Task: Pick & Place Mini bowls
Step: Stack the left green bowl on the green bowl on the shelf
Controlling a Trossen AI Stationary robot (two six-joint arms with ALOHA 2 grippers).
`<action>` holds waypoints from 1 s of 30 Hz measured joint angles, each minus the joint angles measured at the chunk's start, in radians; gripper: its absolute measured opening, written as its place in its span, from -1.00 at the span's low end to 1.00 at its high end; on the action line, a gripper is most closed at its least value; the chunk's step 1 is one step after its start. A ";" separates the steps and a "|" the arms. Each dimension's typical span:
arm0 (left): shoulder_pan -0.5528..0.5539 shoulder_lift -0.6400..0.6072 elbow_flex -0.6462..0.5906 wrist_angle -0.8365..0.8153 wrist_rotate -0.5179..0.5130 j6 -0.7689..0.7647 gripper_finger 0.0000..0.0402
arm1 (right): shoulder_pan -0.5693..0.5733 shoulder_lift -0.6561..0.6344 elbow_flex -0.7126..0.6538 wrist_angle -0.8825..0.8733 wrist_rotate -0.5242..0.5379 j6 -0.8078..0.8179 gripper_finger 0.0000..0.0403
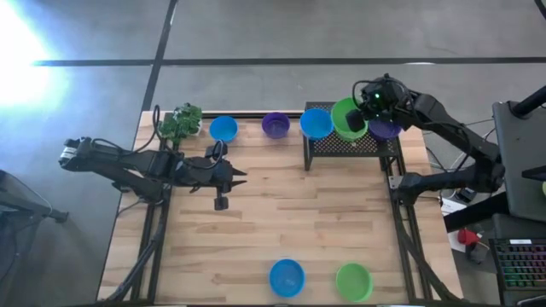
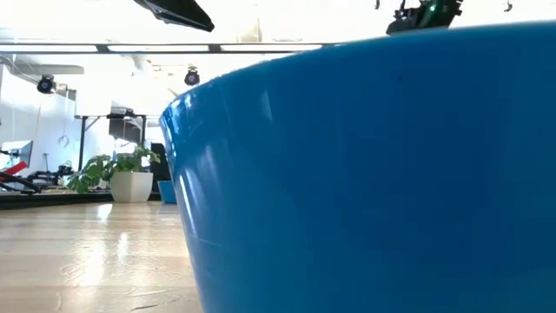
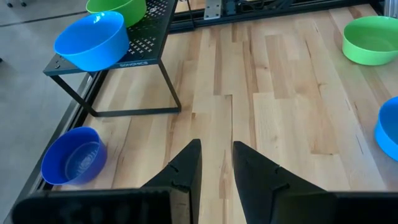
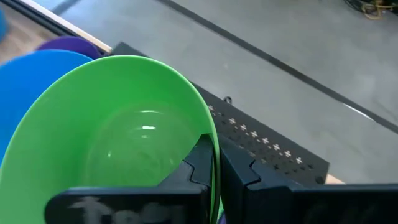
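Right end effector on green bowl rim

The wooden table is pale, striped with light planks; at twelve o'clock sit a blue bowl and a purple bowl. The black perforated rack carries a blue bowl, a green bowl and a purple bowl. At six o'clock lie a blue bowl and a green bowl; the plant is leafy green.

A lab: concrete floor, ceiling cameras, keyboard.
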 joint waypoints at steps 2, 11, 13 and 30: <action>0.000 0.000 0.000 0.000 0.000 0.000 -0.58 | -0.014 0.000 -0.012 0.000 0.000 -0.002 -0.96; 0.000 0.000 0.000 0.000 0.000 0.000 -0.58 | -0.025 0.001 -0.021 -0.001 -0.003 -0.008 -0.96; 0.000 0.000 0.000 0.000 0.000 0.000 -0.58 | -0.025 0.001 -0.021 -0.001 -0.002 -0.012 -0.96; 0.001 0.000 0.000 0.000 0.000 -0.004 -0.58 | -0.024 0.001 -0.061 -0.001 -0.002 -0.020 -0.92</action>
